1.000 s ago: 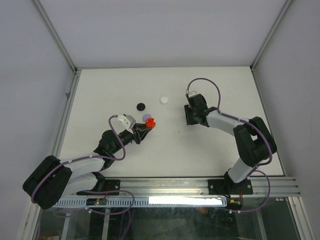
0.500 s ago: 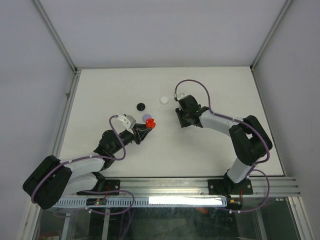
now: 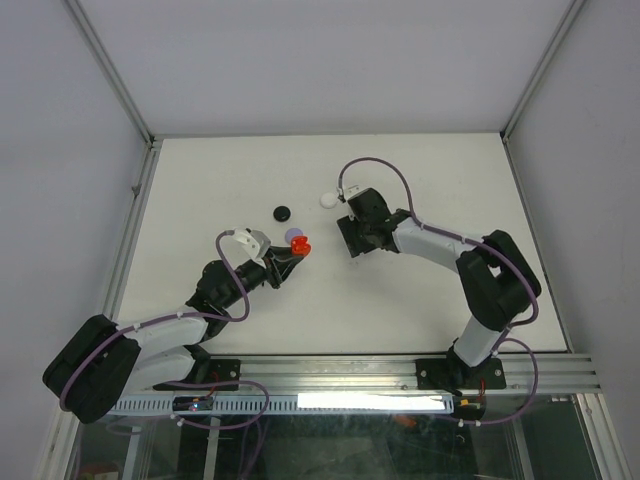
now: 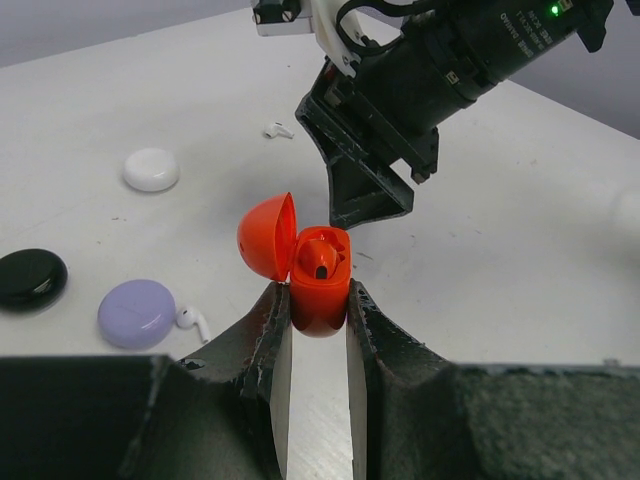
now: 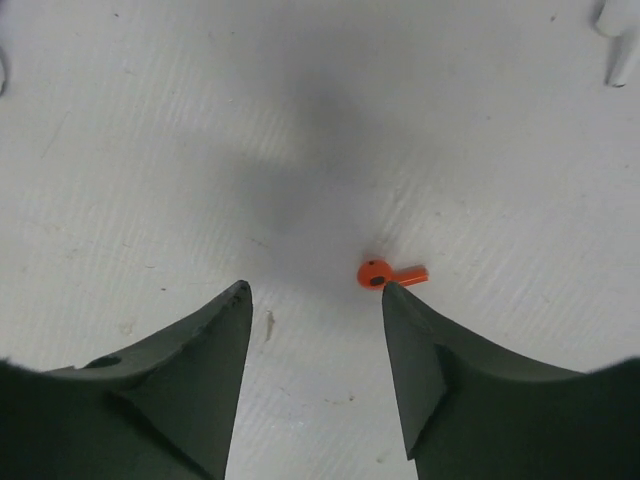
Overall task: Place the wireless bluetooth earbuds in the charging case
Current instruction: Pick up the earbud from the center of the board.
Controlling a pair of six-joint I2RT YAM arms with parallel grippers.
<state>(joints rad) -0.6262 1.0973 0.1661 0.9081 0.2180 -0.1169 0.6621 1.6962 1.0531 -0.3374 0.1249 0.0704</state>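
Right end effector (image 3: 350, 240): shifted left over the surface (image 3: 400, 300) since the earlier frame, now just beside white case (image 3: 328, 199); fingers apart, red earbud (image 5: 390, 273) lying loose just ahead of one fingertip. Left end effector (image 4: 318, 298): position unchanged, clamped on red case (image 4: 320, 265), lid open

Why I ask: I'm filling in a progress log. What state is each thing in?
red case: lid open, clamped in the left hand
left hand: shut on the red case
right hand: open, holding nothing
red earbud: loose on the table, beside one right-hand finger
purple case: shut, on the table
white case: shut
black case: shut
white earbud: loose beside the purple case
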